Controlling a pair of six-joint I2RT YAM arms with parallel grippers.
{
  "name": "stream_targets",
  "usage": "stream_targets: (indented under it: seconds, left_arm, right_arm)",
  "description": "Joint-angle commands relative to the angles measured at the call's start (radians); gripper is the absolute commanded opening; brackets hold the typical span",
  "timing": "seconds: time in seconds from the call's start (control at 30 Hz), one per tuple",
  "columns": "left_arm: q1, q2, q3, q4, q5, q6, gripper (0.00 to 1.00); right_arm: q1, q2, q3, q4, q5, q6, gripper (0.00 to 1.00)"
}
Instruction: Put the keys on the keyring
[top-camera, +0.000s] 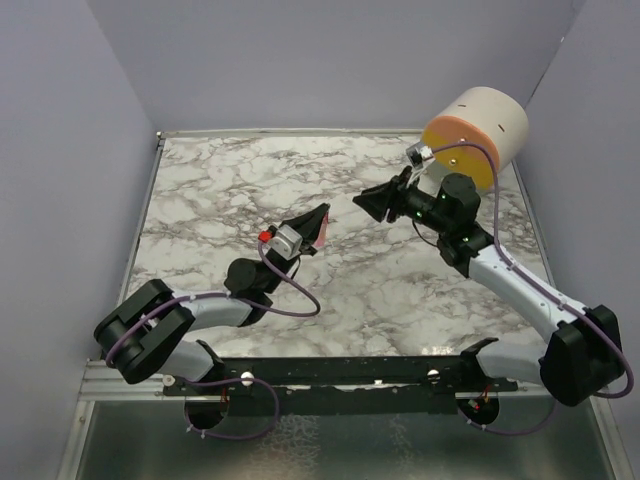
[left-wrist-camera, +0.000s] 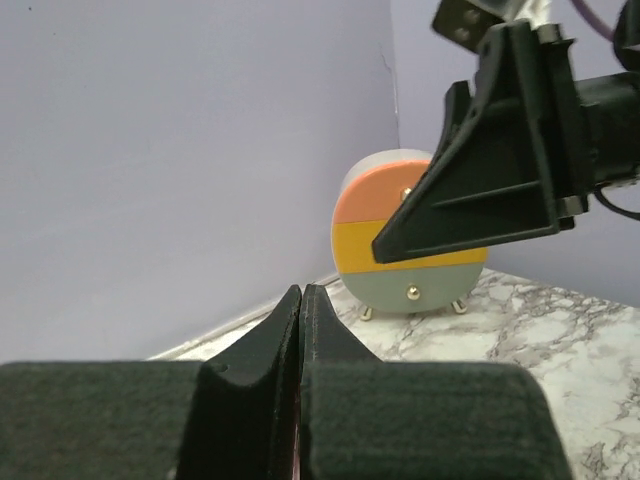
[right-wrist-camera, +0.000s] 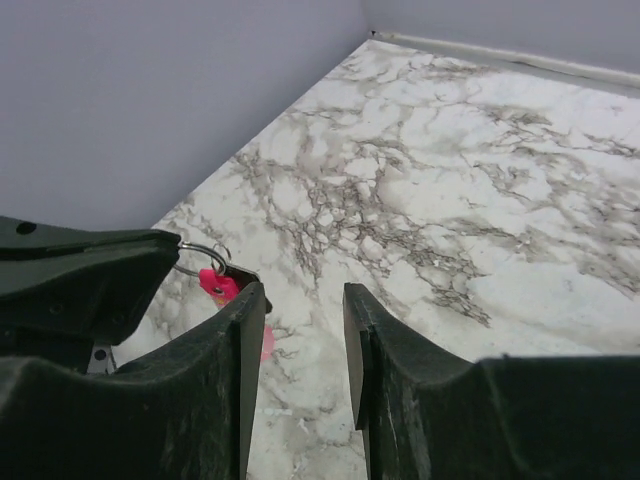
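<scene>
The left gripper (left-wrist-camera: 301, 292) is clenched on the keyring (right-wrist-camera: 220, 287), whose metal end juts toward the right gripper (right-wrist-camera: 303, 295), its fingers apart and empty. No key shows. Threading is not done yet.

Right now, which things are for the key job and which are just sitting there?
For the job:
- pink keyring, pinched in the left gripper
- right gripper, open with nothing in it
- the key: I can't see it in any view

Just lying about:
- round drum with an orange, yellow and grey face, at the far right corner of the table
</scene>
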Motion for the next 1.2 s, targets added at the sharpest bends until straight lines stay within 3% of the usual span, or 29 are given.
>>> stream_targets:
  seconds: [0.0,0.4,1.17]
  left_arm:
    - [0.022,-0.049,-0.046,0.225,0.043,-0.115,0.00]
    - [0.026,-0.044,-0.063,0.225,0.081,-0.239,0.00]
    - [0.027,0.052,0.017,0.226,0.138,-0.287,0.00]
  right_arm:
    - [-0.004,-0.091,-0.107,0.114,0.013,-0.142,0.36]
    - [-0.005,-0.107,-0.266,0.379,-0.182,-0.173,0.36]
    - [0.025,0.031,-0.227,0.526,-0.247,-0.060,0.33]
